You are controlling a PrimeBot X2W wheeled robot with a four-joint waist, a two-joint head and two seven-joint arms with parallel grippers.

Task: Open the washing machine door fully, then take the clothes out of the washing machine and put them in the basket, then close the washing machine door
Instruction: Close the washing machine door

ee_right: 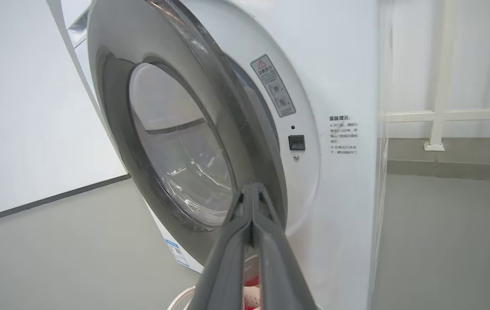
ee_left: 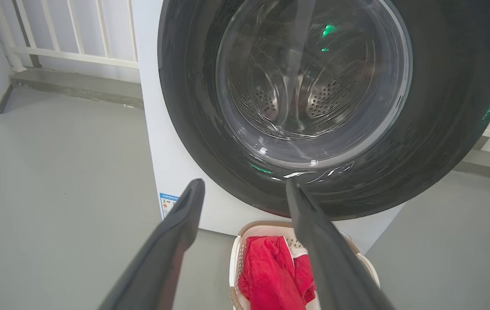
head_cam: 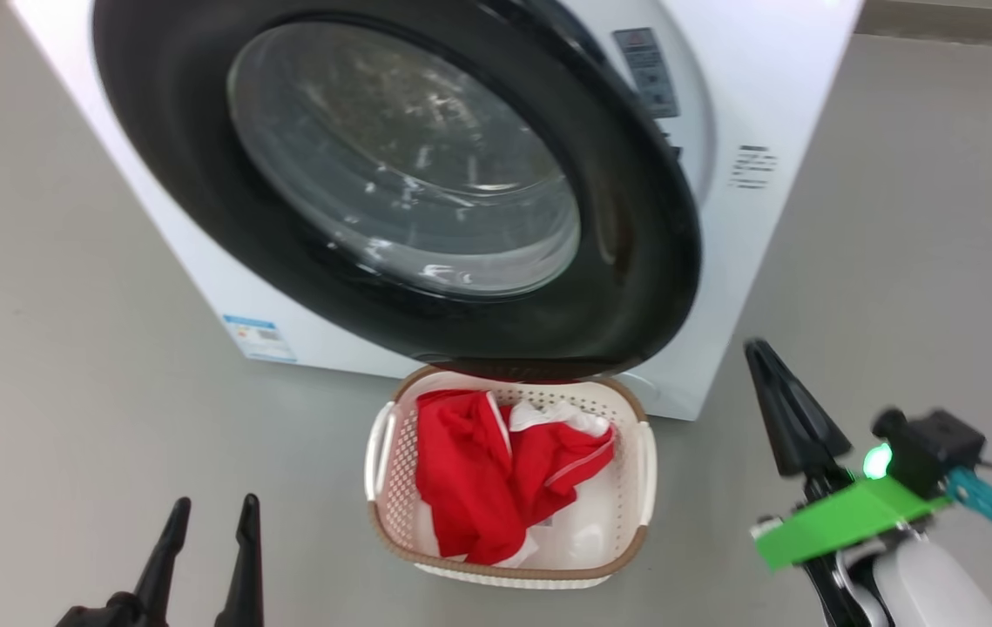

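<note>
Fingers first: the right gripper's (head_cam: 758,353) two long dark fingers (ee_right: 270,258) are pressed flat together with nothing between them. The left gripper's (head_cam: 214,505) pair stands wide apart, also empty, high over the grey floor (head_cam: 69,348).

In the right wrist view, the free edge of the big round washing machine door (head_cam: 635,261), with its glossy black rim and bulging glass window, sits just past the right tips. It's swung most of the way in, but there's a gap left to the white front-loading washing machine (head_cam: 774,87). I can't tell if the tips touch the rim. From the head view they look apart from it, off to its right and lower.

The bright red and white fabric clothes (head_cam: 469,479) lie in the small cream perforated plastic basket (head_cam: 648,461). It sits on the floor right under the door's bottom edge, between the two grippers. So closing looks like all that's left.

What could go wrong, imo: shut tips make a tiny contact on a slick curved rim, so a push could skid off, or slip into the gap and get pinched. A weak push might leave the latch uncaught.
</note>
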